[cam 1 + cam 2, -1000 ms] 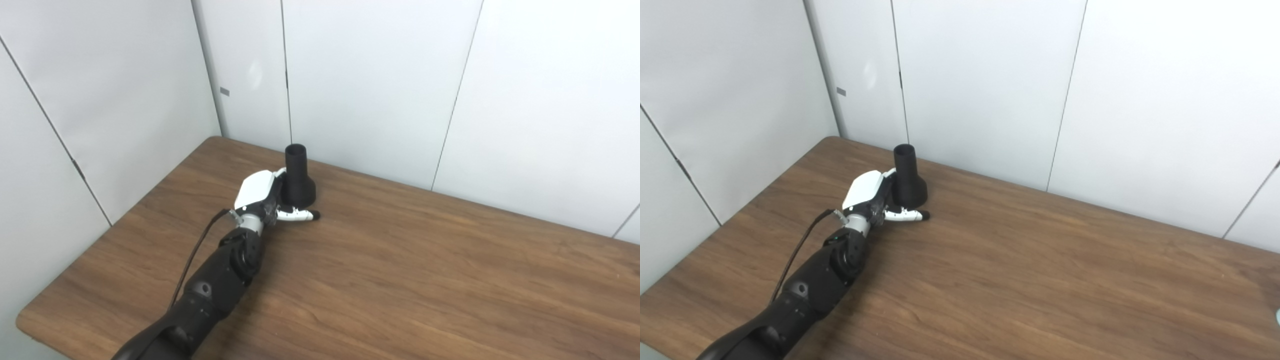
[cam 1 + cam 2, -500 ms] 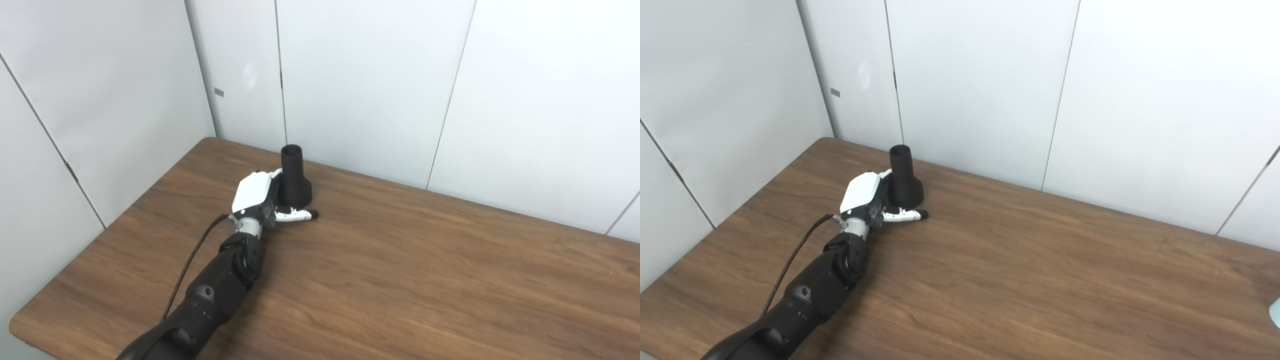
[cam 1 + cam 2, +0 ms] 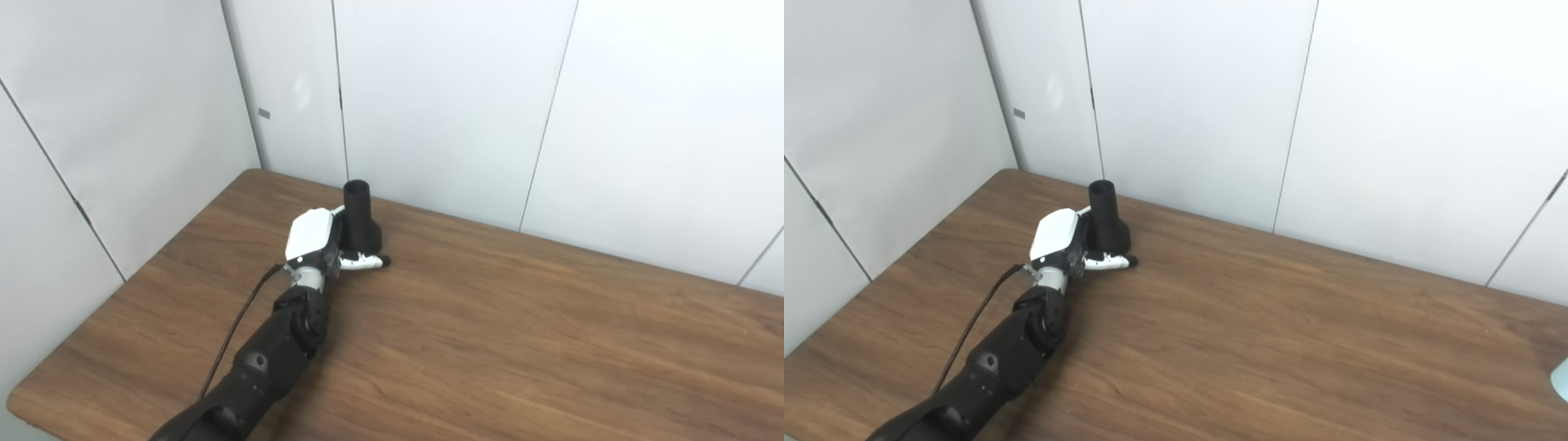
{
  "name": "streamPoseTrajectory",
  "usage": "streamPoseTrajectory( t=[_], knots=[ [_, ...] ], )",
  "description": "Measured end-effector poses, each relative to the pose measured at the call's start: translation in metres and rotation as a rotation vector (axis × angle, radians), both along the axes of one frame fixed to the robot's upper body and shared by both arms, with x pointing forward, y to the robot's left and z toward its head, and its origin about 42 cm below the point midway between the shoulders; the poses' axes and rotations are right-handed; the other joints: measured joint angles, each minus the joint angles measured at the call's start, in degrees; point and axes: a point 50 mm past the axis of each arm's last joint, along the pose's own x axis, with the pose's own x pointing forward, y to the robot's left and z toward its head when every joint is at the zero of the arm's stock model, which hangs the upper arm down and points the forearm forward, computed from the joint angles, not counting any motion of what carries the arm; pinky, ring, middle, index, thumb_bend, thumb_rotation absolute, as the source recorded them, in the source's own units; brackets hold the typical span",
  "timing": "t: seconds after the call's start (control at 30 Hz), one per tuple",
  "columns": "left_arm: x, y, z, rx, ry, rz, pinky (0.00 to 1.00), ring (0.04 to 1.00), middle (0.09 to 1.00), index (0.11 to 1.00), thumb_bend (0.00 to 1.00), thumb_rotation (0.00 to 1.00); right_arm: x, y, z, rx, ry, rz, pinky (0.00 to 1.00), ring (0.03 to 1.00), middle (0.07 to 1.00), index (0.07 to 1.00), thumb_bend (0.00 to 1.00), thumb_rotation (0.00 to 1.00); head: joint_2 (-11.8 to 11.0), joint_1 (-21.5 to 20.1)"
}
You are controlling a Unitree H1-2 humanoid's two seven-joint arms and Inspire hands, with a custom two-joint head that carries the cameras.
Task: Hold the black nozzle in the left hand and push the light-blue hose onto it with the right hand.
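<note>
The black nozzle (image 3: pixel 359 217) stands upright on its wide base at the back left of the wooden table (image 3: pixel 520 331), close to the wall. My left hand (image 3: pixel 318 240) is right beside it on its left. The thumb (image 3: pixel 365 261) lies stretched along the front of the base, and a white fingertip (image 3: pixel 336 211) shows behind the neck. The other fingers are hidden behind the nozzle. The hand cups the nozzle with fingers apart. A pale blue bit (image 3: pixel 1562 378) shows at the right edge of the right eye view. My right hand is out of view.
White wall panels (image 3: pixel 441 104) stand just behind the nozzle and along the table's left side. A black cable (image 3: pixel 239 321) runs along my left forearm. The table's left edge (image 3: pixel 122 285) lies near the arm.
The whole picture has shifted a little, so the camera moved. My left hand stays against the nozzle with the thumb in front of its base. The nozzle has not moved on the table.
</note>
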Motion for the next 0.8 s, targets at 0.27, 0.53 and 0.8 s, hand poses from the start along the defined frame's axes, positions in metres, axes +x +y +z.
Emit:
streamPoseTrajectory(
  t=[0.27, 0.53, 0.8],
  knots=[
    [-0.002, -0.009, -0.005, 0.110, -0.094, -0.106, 0.60, 0.337, 0.342, 0.492, 0.53, 0.03, -0.003, 0.001, 0.003, 0.001, -0.006, 0.002, 0.57, 0.680, 0.682, 0.621, 0.50, 0.49, 0.3, -0.3],
    [-0.003, -0.017, -0.007, 0.186, -0.140, -0.204, 0.60, 0.376, 0.463, 0.484, 0.53, 0.00, -0.004, 0.001, 0.002, -0.001, -0.001, 0.000, 0.60, 0.700, 0.699, 0.636, 0.46, 0.49, 0.4, -0.4],
    [-0.007, -0.021, -0.009, 0.187, -0.143, -0.262, 0.07, 0.098, 0.171, 0.486, 0.52, 0.05, -0.004, 0.001, 0.002, 0.002, 0.007, 0.000, 0.62, 0.711, 0.708, 0.645, 0.46, 0.48, 0.3, -0.8]
  ],
)
